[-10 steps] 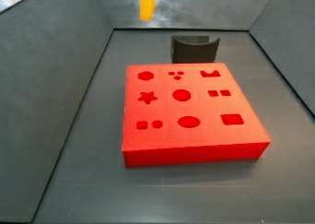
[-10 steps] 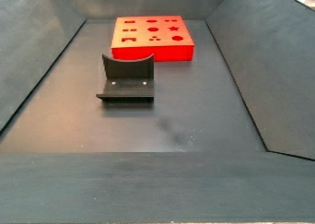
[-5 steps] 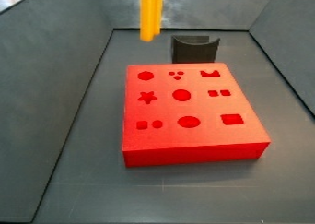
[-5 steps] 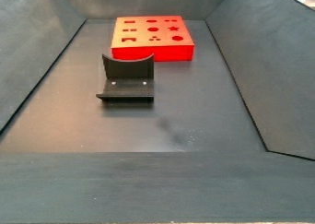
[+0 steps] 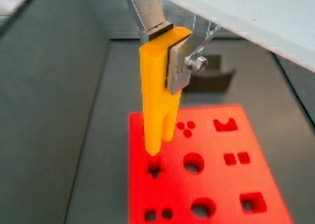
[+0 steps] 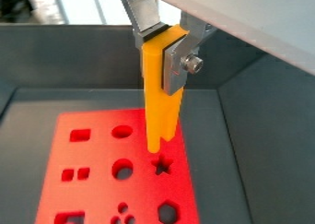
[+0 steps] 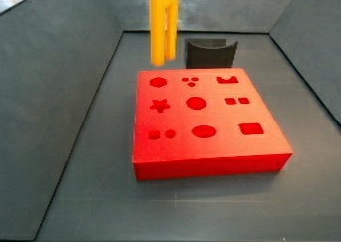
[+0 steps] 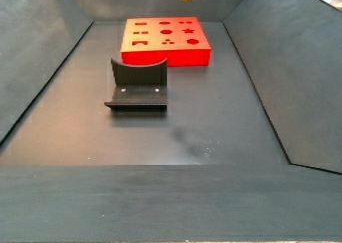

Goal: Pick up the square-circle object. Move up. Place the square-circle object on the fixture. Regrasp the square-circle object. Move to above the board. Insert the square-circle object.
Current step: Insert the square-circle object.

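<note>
Silver gripper (image 5: pixel 167 57) fingers on the square-circle object (image 5: pixel 157 94), only in wrist views.

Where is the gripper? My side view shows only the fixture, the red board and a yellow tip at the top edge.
Observer: The gripper is above the board, visible only in both wrist views, shut on the square-circle object.
Operator: How does the piece hang?
Observer: Upright, its two-pronged end pointing down.
Operator: Has it entered a cutout?
Observer: No; in a side view its lower end hangs clear above the board's far edge, beside the fixture.
</note>
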Robot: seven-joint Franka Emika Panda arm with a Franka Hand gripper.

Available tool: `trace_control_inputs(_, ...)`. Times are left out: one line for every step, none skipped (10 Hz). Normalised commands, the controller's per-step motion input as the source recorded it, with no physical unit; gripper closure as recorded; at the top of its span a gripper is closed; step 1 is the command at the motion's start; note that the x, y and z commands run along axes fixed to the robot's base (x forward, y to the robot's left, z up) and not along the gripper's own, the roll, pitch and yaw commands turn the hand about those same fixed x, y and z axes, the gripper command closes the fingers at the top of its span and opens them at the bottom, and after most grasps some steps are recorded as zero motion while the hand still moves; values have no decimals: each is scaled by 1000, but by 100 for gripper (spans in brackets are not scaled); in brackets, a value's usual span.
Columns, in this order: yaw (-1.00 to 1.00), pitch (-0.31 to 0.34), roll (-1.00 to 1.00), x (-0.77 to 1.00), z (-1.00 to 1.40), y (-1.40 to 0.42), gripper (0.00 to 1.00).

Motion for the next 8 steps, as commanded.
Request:
trace_control_inputs(-846,-76,0,0,-374,-337,100)
trace_control_inputs(-843,-51,0,0,-340,-363,100)
trace_control_inputs(-846,-53,0,0,-340,-363,100)
trace_control_inputs(-814,-80,0,0,-366,-386,100)
trace_control_inputs(-769,-106,31,9,-494,-434,100)
trace_control_inputs(-691,-123,69,117,-600,-477,100)
trace_control_inputs(-703,-146,67,126,-611,-454,100)
trace_control_inputs(-791,-131,30,131,-546,-326,100)
